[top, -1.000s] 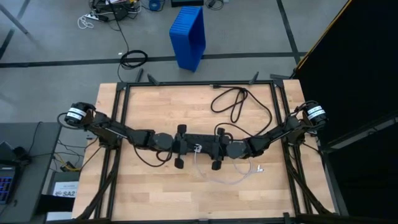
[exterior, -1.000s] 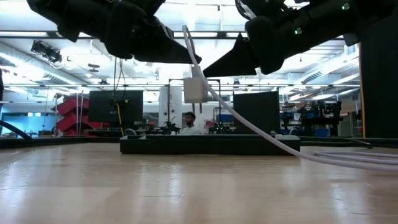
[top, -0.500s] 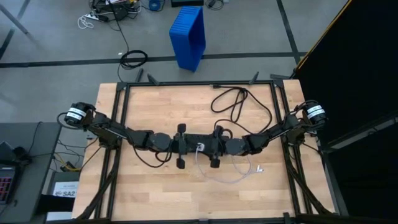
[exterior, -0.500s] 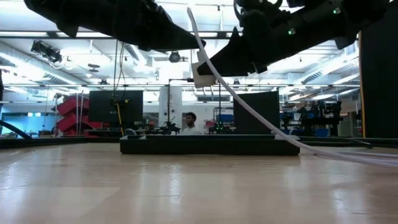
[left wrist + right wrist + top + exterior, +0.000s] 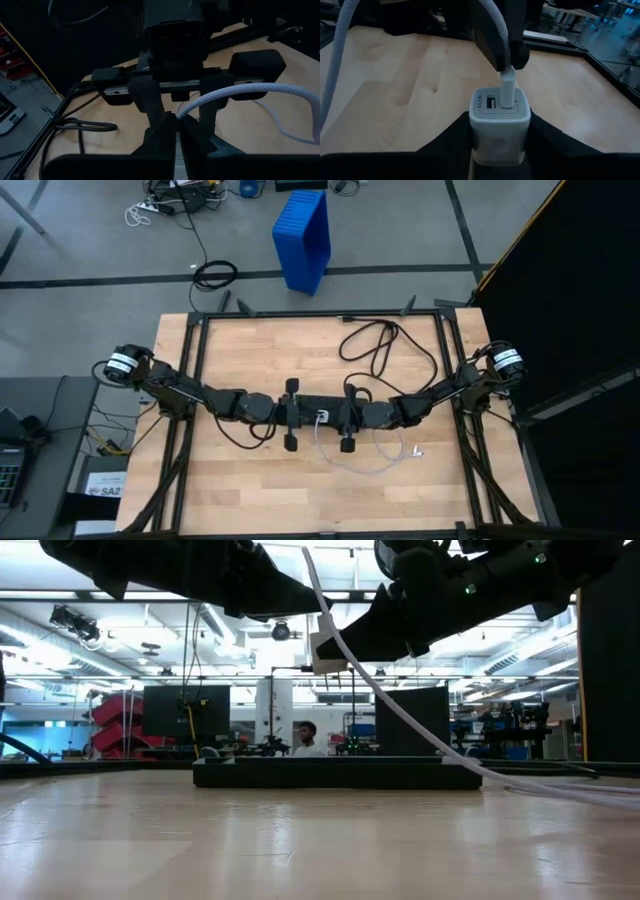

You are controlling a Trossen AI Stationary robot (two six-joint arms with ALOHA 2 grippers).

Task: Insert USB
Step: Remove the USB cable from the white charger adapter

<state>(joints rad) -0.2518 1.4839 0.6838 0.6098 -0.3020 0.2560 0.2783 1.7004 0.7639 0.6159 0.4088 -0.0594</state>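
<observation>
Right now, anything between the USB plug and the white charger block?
Nothing. In the right wrist view the USB plug sits in one port of the white charger block, held by the right gripper. The left gripper pinches the cable.

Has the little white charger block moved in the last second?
Yes. The white charger block has risen, judged in the low view against the black power strip on the table, held in the right tool.

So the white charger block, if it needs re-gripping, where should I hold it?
Hold the charger block by its two flat side faces, low on the body, as the right gripper does. The port face points toward the left gripper and carries the USB plug, so come from the opposite end.
</observation>
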